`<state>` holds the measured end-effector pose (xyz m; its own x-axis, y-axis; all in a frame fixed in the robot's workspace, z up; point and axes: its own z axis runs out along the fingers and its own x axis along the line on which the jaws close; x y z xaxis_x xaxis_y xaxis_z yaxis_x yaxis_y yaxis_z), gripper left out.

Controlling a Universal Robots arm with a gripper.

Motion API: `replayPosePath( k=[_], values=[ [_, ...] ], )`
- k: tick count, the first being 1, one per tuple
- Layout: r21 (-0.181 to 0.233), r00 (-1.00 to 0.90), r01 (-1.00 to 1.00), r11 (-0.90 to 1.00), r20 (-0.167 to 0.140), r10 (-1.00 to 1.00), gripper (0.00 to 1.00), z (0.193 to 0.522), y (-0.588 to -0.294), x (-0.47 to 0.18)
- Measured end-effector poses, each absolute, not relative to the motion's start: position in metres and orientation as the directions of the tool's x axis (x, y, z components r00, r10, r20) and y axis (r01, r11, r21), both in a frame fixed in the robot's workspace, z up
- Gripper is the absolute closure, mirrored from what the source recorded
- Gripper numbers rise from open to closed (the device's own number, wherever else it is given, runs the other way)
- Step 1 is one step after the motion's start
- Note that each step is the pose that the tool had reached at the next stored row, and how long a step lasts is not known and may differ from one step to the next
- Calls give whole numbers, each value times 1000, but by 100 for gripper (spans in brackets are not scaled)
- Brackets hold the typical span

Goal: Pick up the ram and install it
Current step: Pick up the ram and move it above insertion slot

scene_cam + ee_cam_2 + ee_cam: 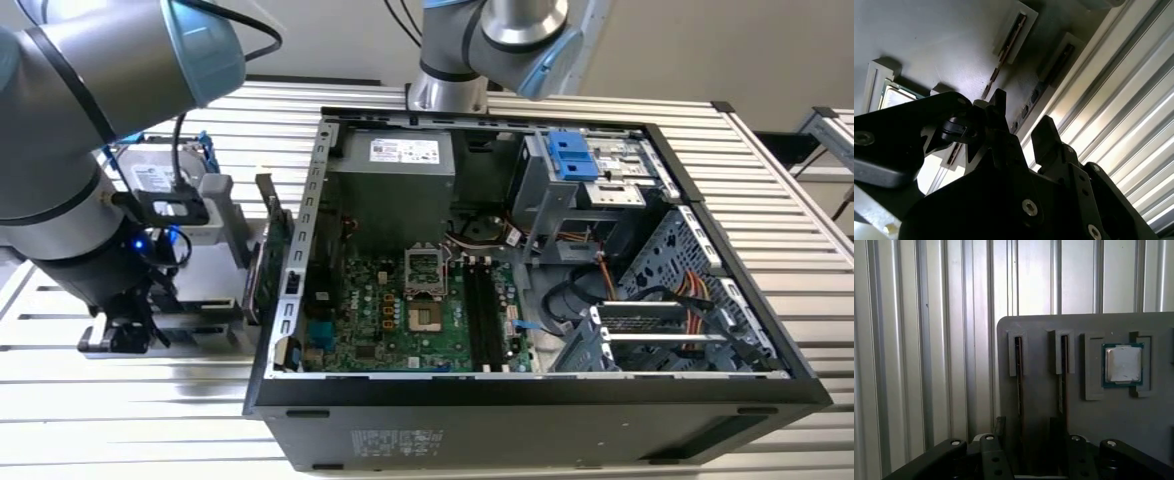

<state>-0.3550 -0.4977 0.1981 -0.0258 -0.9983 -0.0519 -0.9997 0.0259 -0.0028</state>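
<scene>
Nothing is lifted yet. The claw (1026, 429) hangs with its fingers apart, seemingly astride the ram (1018, 365), which stands edge-up in a slot of the grey holder (1040, 390). Gripping and installing are both left to do. The exterior view adds the open computer case (534, 420) and its motherboard (374, 320), well apart from the claw.

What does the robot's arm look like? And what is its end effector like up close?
The arm is made of thick, round silver-grey tubes with light blue caps on the joints. Thin black cables loop along it, and a tiny blue light glows near the wrist. The end effector is all black, with two chunky fingers and small round screws.
</scene>
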Motion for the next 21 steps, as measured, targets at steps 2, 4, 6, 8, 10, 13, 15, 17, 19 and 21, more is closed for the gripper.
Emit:
replayPosePath(
  k=[2,4,6,8,10,13,15,17,19,21],
  values=[
    [-3,-26,-1000,26,-52,-998,0,197,-498,-355],
    [-3,-26,-1000,26,-52,-998,0,197,-499,-355],
    [-3,-26,-1000,26,-52,-998,0,196,-499,-355],
    [-3,-26,-1000,26,-52,-998,0,196,-499,-355],
    [-3,-26,-1000,26,-52,-998,0,196,-500,-355],
    [-3,-26,-1000,26,-52,-998,0,196,-500,-355],
    [-3,-26,-1000,26,-52,-998,0,195,-500,-355],
    [-3,-26,-1000,26,-52,-998,0,195,-500,-355],
    [-3,-26,-1000,26,-52,-998,0,195,-500,-355],
    [-3,-26,-1000,26,-52,-998,0,195,-500,-355]
  ],
)
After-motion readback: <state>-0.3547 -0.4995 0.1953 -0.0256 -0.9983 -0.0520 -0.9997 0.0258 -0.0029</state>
